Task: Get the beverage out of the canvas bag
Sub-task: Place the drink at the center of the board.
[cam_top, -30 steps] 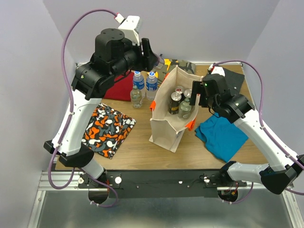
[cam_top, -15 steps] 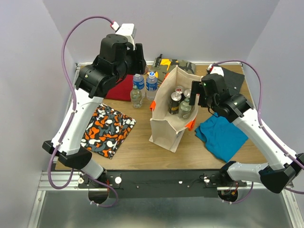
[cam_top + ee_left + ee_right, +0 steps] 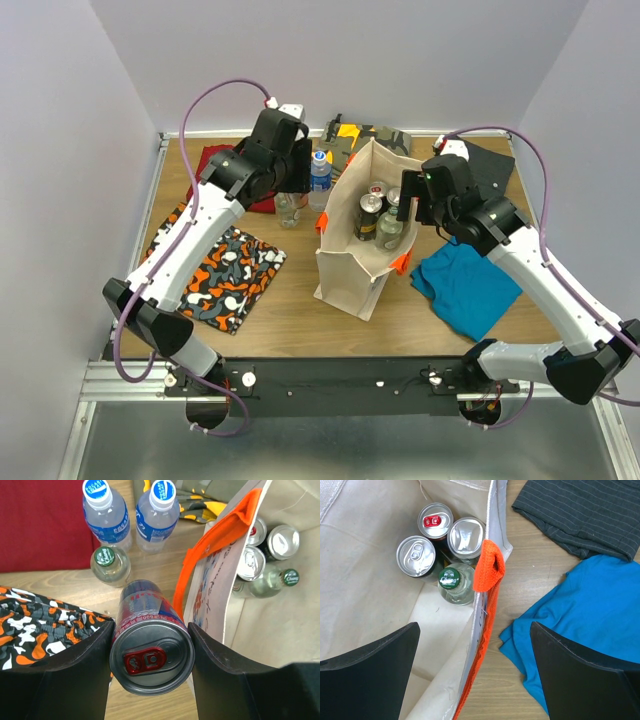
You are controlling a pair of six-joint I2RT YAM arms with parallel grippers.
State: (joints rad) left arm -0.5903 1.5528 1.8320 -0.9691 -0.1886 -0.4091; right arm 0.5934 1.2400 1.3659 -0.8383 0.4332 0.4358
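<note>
Blue-and-white round caps (image 3: 96, 489) on two clear plastic bottles with blue labels (image 3: 107, 524) read "POCARI SWEAT". Green round cap (image 3: 449, 578) on clear glass bottle (image 3: 456, 595) reads "Chang". Lettering on blue-and-silver metal can (image 3: 145, 605) not legible.

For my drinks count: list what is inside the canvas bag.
Inside the canvas bag stand a red-tabbed can, two silver-topped cans and a green-capped clear bottle. Their lower halves and the bag floor beneath them are hidden.
</note>
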